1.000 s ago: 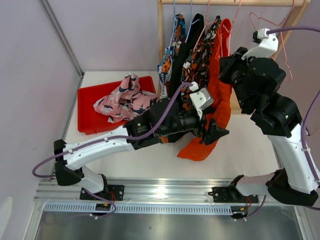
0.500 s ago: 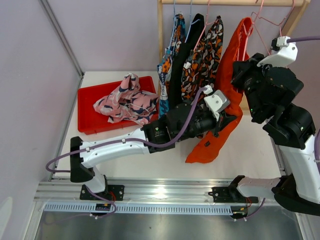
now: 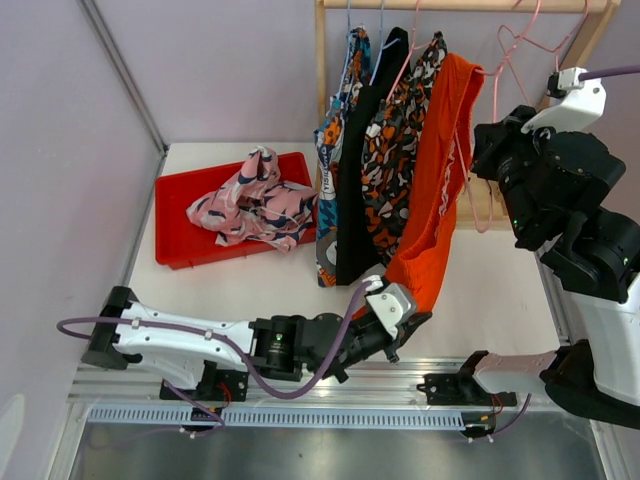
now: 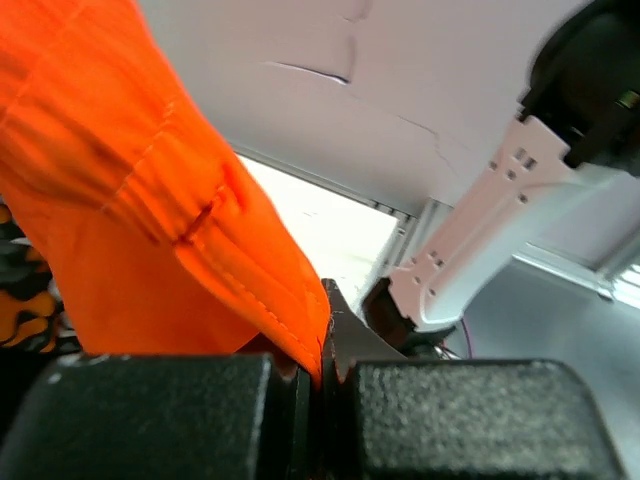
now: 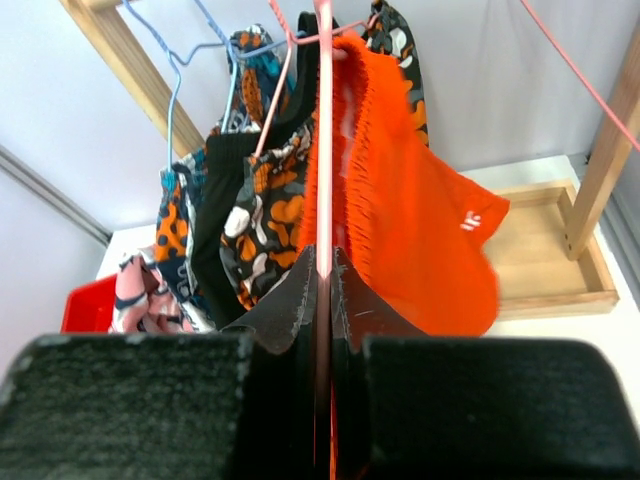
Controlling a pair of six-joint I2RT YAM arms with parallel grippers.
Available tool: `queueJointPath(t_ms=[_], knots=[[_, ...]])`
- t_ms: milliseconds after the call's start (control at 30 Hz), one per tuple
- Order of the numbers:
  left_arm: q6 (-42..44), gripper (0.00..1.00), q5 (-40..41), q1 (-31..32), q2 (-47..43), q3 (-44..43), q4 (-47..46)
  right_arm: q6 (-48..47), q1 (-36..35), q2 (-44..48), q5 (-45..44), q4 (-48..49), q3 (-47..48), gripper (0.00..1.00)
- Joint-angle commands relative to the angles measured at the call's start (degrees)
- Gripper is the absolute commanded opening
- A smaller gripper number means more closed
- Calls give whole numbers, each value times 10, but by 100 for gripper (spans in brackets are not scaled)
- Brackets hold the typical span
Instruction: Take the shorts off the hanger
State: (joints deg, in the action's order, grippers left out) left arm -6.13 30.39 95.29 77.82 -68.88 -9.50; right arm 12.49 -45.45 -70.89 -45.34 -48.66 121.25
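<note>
Two robot arms work one garment: the left fingers (image 4: pixel 160 420) are pressed together on the stitched hem of the plain orange fabric shorts (image 3: pixel 440 150), low near the front edge of the white tabletop (image 3: pixel 500 285), while the right fingers (image 5: pixel 290 300) pinch the thin pink wire hanger (image 5: pixel 322 120) up by the pale wooden clothes rail (image 3: pixel 460 5). The split looks deliberate: one arm steadies the wire so it cannot swing or slide along the rail, the other is placed to draw the cloth down and toward the robot. The orange pair hangs stretched in a long slant between the two, its gathered waistband up at the hanger, so it is not yet free. Beside it on the rail hang three more pairs: the orange-black-white blotched shorts (image 3: pixel 400 150), touching the orange ones, then the plain black shorts (image 3: pixel 355 180) and the blue shorts with orange-white print (image 3: pixel 345 80). A crumpled pink pair with navy-white print (image 3: pixel 255 200) lies in the shallow red plastic tray (image 3: pixel 172 258) at the left of the tabletop, apparently the drop-off spot. By that count the job looks early, one of five in the tray. The hem grip sits at the very edge of the cloth, and soft fabric under tension could slip out; the waistband may also snag on the wire
</note>
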Motion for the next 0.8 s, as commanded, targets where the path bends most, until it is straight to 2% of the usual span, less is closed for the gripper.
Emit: queueJointPath(t_ms=[0, 67, 100, 233, 267, 333, 367, 433, 467, 500, 567, 700, 767], knots=[[-13, 0, 19, 10, -14, 9, -5, 7, 6, 11, -26, 70, 33, 0], [-3, 0, 0, -29, 1, -27, 5, 54, 4, 22, 1, 32, 33, 0], [-1, 0, -30, -80, 9, -39, 24, 73, 3, 36, 16, 16, 32, 0], [26, 0, -84, -201, 93, -208, 99, 175, 2, 58, 116, -73, 36, 0], [32, 0, -92, -221, 146, -329, 131, 210, 1, 63, 134, -105, 36, 0], [43, 0, -110, -273, 210, -425, 222, 238, 3, 78, 190, -135, 31, 0], [43, 0, -119, -301, 284, -591, 256, 259, 3, 81, 206, -142, 31, 0], [46, 0, -137, -321, 360, -713, 353, 276, 4, 94, 245, -159, 32, 0], [47, 0, -149, -329, 392, -848, 371, 289, 7, 99, 256, -162, 32, 0], [46, 0, -154, -339, 421, -866, 376, 294, 13, 102, 278, -166, 35, 0], [39, 0, -154, -344, 399, -829, 343, 300, 26, 105, 294, -183, 55, 0], [4, 0, -171, -320, 242, -588, 266, 254, 82, 91, 295, -199, 94, 0], [13, 0, -135, -261, 191, -537, 250, 229, 83, 67, 259, -194, 126, 0]])
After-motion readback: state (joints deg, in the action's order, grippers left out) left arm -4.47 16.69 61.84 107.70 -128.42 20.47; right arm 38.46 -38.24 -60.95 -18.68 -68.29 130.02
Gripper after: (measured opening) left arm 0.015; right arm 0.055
